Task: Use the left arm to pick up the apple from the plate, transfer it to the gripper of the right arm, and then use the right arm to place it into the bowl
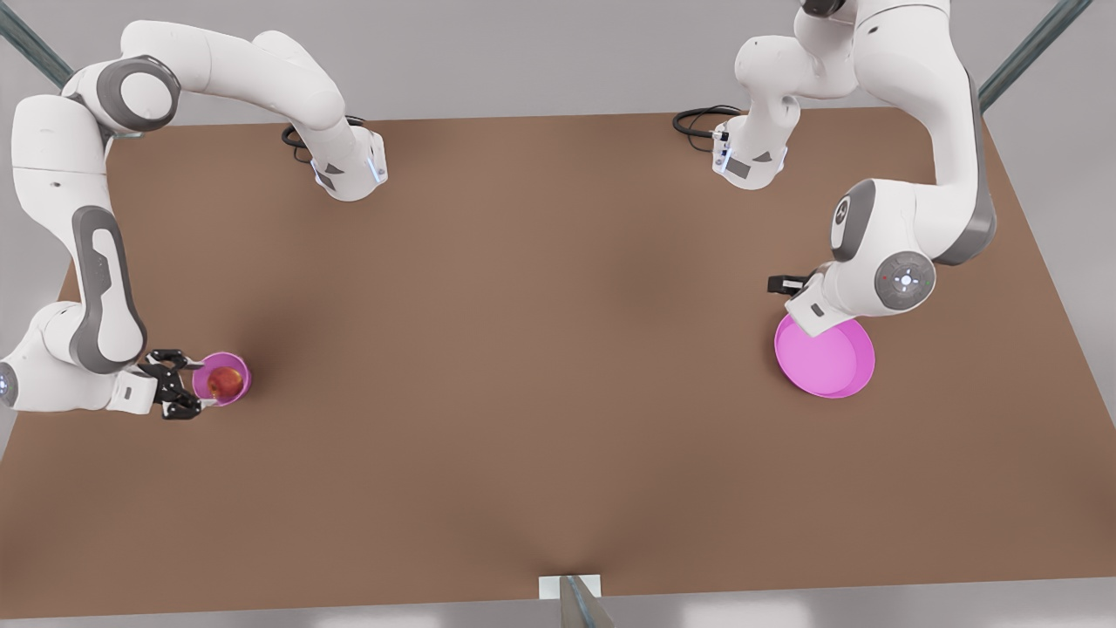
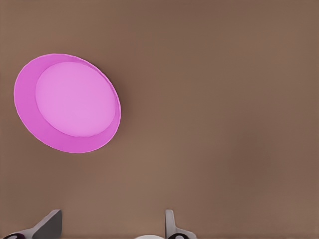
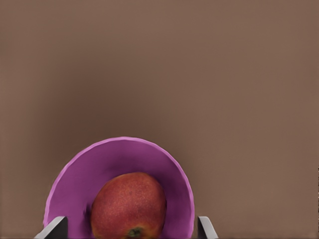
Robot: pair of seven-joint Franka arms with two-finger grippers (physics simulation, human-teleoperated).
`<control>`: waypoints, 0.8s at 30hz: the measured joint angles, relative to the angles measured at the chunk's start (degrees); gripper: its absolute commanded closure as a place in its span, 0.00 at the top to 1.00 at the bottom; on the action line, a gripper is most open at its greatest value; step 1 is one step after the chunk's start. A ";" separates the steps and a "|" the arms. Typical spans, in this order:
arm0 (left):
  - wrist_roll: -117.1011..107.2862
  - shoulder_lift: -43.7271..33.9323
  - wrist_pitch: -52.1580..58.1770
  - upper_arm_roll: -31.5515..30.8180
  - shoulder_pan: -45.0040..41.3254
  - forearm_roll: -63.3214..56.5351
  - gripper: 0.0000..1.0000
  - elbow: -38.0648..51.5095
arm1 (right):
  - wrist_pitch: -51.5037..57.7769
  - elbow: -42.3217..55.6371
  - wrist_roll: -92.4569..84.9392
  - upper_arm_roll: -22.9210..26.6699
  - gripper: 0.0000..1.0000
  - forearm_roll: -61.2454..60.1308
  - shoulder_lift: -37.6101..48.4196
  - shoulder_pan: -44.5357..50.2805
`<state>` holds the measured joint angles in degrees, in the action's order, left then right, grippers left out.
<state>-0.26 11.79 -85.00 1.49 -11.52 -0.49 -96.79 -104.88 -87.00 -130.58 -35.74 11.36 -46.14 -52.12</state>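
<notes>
Front view: we see a big brown table (image 1: 523, 349) from above, and we will use the bowl (image 1: 237, 365) as our landmark. The bowl is small, round and pink-purple, and it sits near the table's edge on the front view's left. The apple (image 1: 226, 380) lies inside the bowl (it is red with some yellow). The right gripper (image 1: 193, 385) is just beside the bowl, on the side toward the front view's left. Its black claw fingers are spread apart, one on each side of the bowl's near rim, and they hold nothing. The right arm (image 1: 96, 288) bends up and away from there along the table's edge.

In the right wrist view we look down on the bowl (image 3: 119, 164) with the apple (image 3: 128, 205) resting in it. The apple has a dark stem spot facing the camera. Two grey fingertips (image 3: 54, 228) stick out wide apart, one on each side of the bowl, not touching the apple.

The plate (image 1: 833, 366) is well apart from the bowl, far across the table toward the front view's right. It is wide, shallow and bright pink. The left arm (image 1: 898, 253) hangs over the plate's far edge, and its wrist hides part of the left gripper there.

In the left wrist view the plate (image 2: 35, 117) lies flat on the brown table. The left gripper (image 2: 109, 226) has its two grey fingertips (image 2: 47, 225) apart with nothing between them.
</notes>
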 measured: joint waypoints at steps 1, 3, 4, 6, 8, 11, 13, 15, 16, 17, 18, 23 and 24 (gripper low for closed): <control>0.01 0.06 0.00 0.00 0.01 0.00 1.00 0.00 | -0.02 0.20 0.06 -0.01 1.00 0.02 0.33 -0.04; 0.03 0.11 -0.01 0.00 0.05 0.00 1.00 0.00 | 0.23 2.08 0.67 -1.46 1.00 -0.03 1.68 -0.01; 0.03 0.12 -0.01 0.00 0.08 0.00 1.00 0.00 | 0.89 3.61 1.87 -2.76 1.00 -0.10 3.38 0.05; 0.05 0.13 -0.01 0.00 0.09 0.00 1.00 0.02 | 3.79 6.69 7.14 -6.39 1.00 -0.14 7.30 0.47; 0.06 0.13 0.01 0.00 0.09 0.01 1.00 0.33 | 6.95 7.83 16.29 -9.01 1.00 2.01 8.31 4.24; 0.10 0.13 1.50 0.01 0.02 0.00 1.00 3.36 | 13.86 11.88 33.27 -9.62 1.00 8.99 6.97 14.37; 0.15 0.09 2.88 0.02 0.10 -0.03 1.00 4.35 | 19.70 17.94 43.82 -4.14 1.00 11.26 8.10 22.06; 0.20 0.07 5.01 0.07 0.46 0.01 1.00 5.67 | 23.71 19.08 53.00 12.34 1.00 7.07 15.36 32.84; 0.22 0.08 6.00 0.08 0.55 0.00 1.00 6.03 | 24.77 16.44 57.19 18.06 1.00 4.09 20.00 36.30; 0.24 0.10 6.85 0.09 0.58 -0.01 1.00 6.28 | 25.33 12.68 61.17 23.10 1.00 0.86 24.64 39.40; 0.27 0.10 7.55 0.13 0.62 0.03 1.00 6.53 | 25.33 7.98 64.95 26.92 1.00 -2.16 29.02 41.70; 0.29 0.00 9.77 0.14 0.58 0.18 1.00 7.67 | 23.65 2.36 81.32 31.13 1.00 -8.79 33.16 43.89; 0.28 0.03 10.44 0.11 0.57 0.22 1.00 9.75 | 23.59 2.94 84.09 31.24 1.00 -9.26 33.14 43.85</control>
<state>0.02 11.82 -74.56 1.61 -10.94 -0.27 -87.04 -81.29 -84.07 -46.49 -4.50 2.11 -13.00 -8.27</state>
